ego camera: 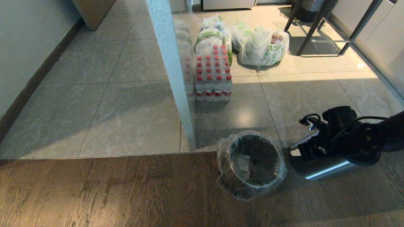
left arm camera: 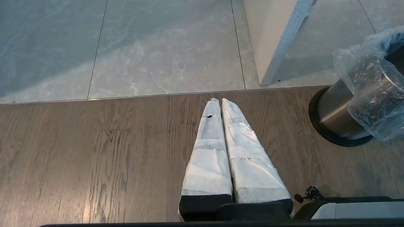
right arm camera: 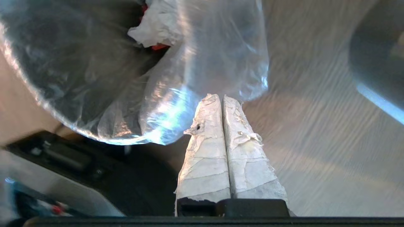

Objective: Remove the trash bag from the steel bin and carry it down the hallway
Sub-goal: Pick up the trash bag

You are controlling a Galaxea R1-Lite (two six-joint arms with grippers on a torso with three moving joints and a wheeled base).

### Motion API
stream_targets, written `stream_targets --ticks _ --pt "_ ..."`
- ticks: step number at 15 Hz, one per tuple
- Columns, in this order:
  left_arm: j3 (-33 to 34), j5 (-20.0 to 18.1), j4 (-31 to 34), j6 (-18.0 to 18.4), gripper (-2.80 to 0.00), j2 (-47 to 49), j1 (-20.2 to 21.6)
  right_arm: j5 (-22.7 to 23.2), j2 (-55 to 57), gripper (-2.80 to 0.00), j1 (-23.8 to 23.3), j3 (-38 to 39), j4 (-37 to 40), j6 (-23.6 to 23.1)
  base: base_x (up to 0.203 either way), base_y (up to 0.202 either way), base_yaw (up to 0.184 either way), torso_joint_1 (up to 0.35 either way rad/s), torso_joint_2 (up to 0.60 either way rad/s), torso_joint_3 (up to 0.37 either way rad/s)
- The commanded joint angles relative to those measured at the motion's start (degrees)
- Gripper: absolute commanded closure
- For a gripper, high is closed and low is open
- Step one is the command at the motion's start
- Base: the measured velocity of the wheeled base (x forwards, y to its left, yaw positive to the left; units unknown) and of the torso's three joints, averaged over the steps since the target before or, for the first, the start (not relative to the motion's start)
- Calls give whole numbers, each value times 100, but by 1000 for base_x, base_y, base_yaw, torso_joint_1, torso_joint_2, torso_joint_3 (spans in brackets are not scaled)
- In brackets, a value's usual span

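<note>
The right claw (right arm camera: 221,97), pressed shut and empty, sits beside the trash bag (ego camera: 249,192); sweeping in closed could tip the steel bin (left arm camera: 337,118).

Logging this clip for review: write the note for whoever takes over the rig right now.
Right gripper: jaws shut, empty, beside the trash bag's folded-over edge, not gripping it.
Left gripper: jaws shut, empty, parked over the wooden floor.
The bag lines the steel bin, some rubbish inside; the bin stands on the wood by the tile edge.
Done: approach only.
Left: grip the bag, lift it out, carry it down the hallway.
</note>
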Motion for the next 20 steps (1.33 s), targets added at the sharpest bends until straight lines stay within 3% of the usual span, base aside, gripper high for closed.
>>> stream_targets --ticks 1,6,12,15,20 --pt "9 4 -4 0 0 2 1 -2 241 0 -127 11 18 254 0 0 0 0 0 0" --pt "5 4 -4 0 0 2 1 -1 492 0 -148 -13 -1 403 0 0 0 0 0 0" --pt "9 4 -4 0 0 2 1 529 664 0 -140 -334 -404 1212 0 0 0 0 0 0" --pt "9 4 -4 0 0 2 1 823 749 0 -153 -596 -600 2096 0 0 0 0 0 0" --pt "9 4 -4 0 0 2 1 872 691 0 -175 -563 -615 2109 0 0 0 0 0 0"
